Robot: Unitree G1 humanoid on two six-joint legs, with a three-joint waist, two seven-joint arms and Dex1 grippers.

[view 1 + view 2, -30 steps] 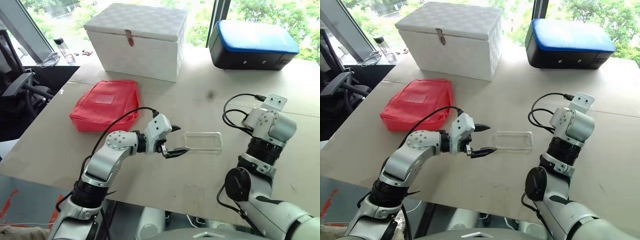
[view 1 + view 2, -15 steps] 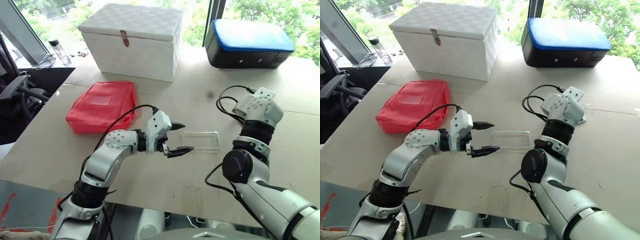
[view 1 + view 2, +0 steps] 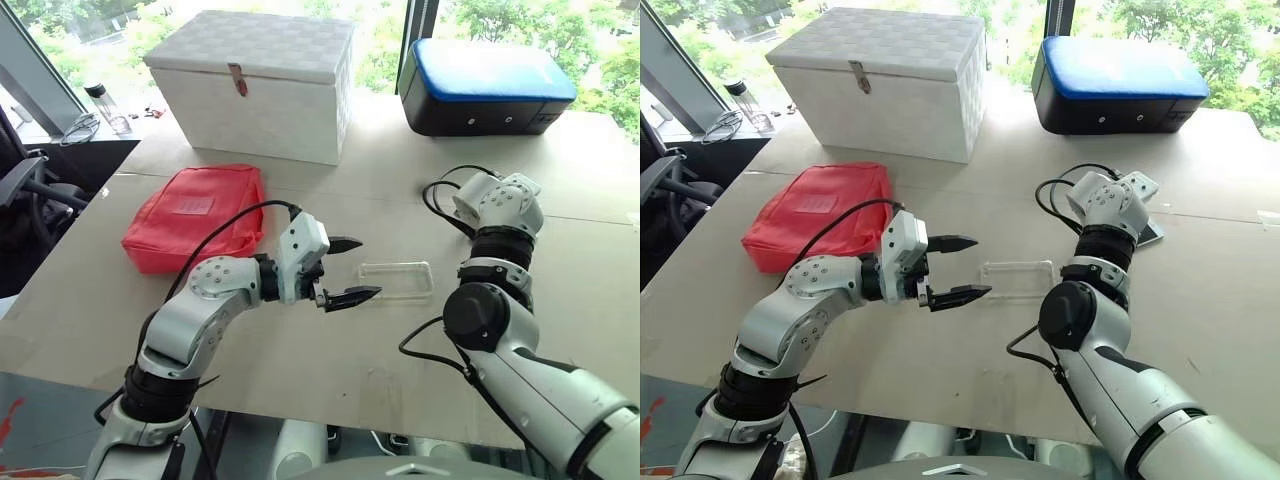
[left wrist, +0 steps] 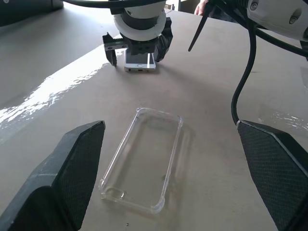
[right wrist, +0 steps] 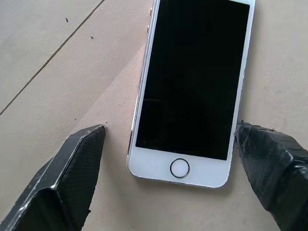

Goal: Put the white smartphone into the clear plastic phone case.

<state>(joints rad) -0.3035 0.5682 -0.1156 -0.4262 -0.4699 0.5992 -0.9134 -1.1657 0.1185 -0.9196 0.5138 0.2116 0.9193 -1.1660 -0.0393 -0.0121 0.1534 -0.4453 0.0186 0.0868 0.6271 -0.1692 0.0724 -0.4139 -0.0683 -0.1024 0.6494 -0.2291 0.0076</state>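
Hovering level above the worktop (image 3: 330, 370) with its fingers spread wide and empty, the left gripper (image 3: 348, 270) points rightward at the clear plastic phone case (image 3: 396, 279), which lies flat and open side up just beyond its tips, probably to steady it. Farther right, the right gripper (image 5: 168, 178) tilts steeply down, fingers apart on either side of the white smartphone (image 5: 192, 91), lying screen-up, seemingly set for a pickup.

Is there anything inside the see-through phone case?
No. The clear plastic phone case lies empty on the table; the bare tabletop shows through it. The white smartphone lies apart, flat on the table, between the right tool's open fingers.
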